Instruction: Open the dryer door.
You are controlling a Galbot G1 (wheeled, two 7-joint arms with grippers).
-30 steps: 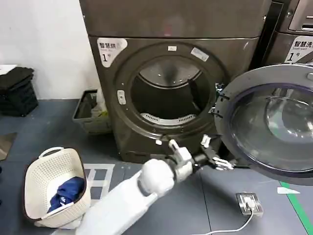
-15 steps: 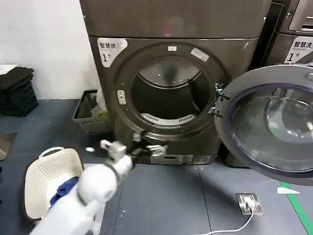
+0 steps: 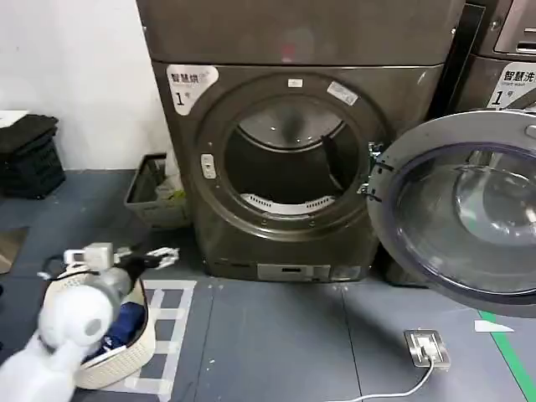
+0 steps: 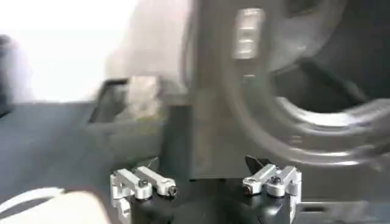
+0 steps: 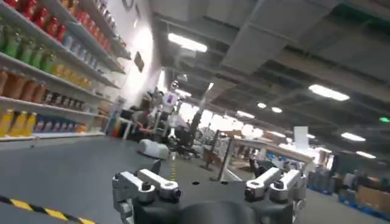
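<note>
Left end effector [image 3: 159, 255], fingers apart and empty, sits lower left above the laundry basket [image 3: 79, 289]; dryer door [image 3: 456, 205] stands fully open at right. Task appears complete; only parking remains.

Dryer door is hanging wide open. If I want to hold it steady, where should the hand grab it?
Probably take the dryer door by its thin grey lower rim, well away from the hinge. Come from the front and below, with the fingers straddling the edge. The bulging clear window offers no purchase. The open left hand sits low, left of the machine.
</note>
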